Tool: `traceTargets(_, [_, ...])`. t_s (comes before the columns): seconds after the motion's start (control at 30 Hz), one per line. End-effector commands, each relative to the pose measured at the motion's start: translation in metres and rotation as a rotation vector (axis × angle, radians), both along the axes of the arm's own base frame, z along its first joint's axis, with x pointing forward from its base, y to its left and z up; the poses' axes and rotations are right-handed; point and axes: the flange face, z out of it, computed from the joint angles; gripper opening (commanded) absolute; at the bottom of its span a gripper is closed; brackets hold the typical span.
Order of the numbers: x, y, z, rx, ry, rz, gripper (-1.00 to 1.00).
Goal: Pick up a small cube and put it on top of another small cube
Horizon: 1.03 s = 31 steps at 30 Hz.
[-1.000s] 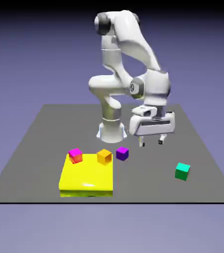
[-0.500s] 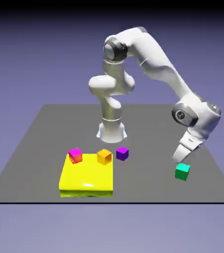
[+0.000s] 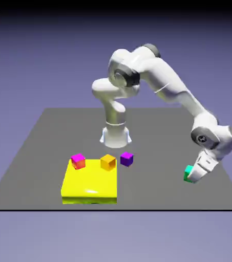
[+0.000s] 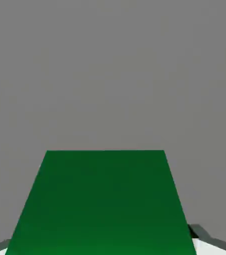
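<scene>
Grey table (image 3: 46, 153), green cube (image 4: 105, 204) near right edge, claw (image 3: 193, 176) grip unclear

Gripper (image 3: 191, 176) down at the green cube (image 3: 188, 171) on the exterior view's right, partly covering it. Far left, magenta cube (image 3: 78, 160) and orange cube (image 3: 108, 162) sit on the yellow block (image 3: 89, 186), purple cube (image 3: 126, 159) just beside.
</scene>
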Motion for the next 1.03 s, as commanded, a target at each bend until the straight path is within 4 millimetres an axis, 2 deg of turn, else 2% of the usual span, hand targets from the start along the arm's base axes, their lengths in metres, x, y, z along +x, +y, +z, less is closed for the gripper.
traceTargets(0.0, [0.010,-0.023,0.003,-0.020,-0.004,-0.071,-1.00])
traceTargets(0.17, [0.044,-0.141,0.024,-0.091,-0.018,-0.461,-1.00])
traceTargets(0.33, [0.053,-0.260,0.055,-0.116,-0.030,-0.887,-1.00])
traceTargets(0.5, [0.033,-0.370,0.089,-0.087,-0.034,-1.334,-1.00])
traceTargets(0.67, [-0.011,-0.463,0.122,0.007,-0.021,-1.790,-1.00])
traceTargets(0.73, [-0.014,-0.468,0.124,0.015,-0.019,-1.816,-1.00])
traceTargets(0.87, [-0.029,-0.451,0.065,0.015,-0.019,-1.816,-1.00])
traceTargets(0.9, [-0.031,-0.450,0.060,0.015,-0.019,-1.816,-1.00])
traceTargets(0.93, [-0.031,-0.450,0.060,0.015,-0.019,-1.816,1.00])
traceTargets(0.97, [-0.031,-0.450,0.060,0.015,-0.019,-1.816,1.00])
traceTargets(1.0, [-0.026,-0.454,0.074,0.016,-0.019,-1.816,1.00])
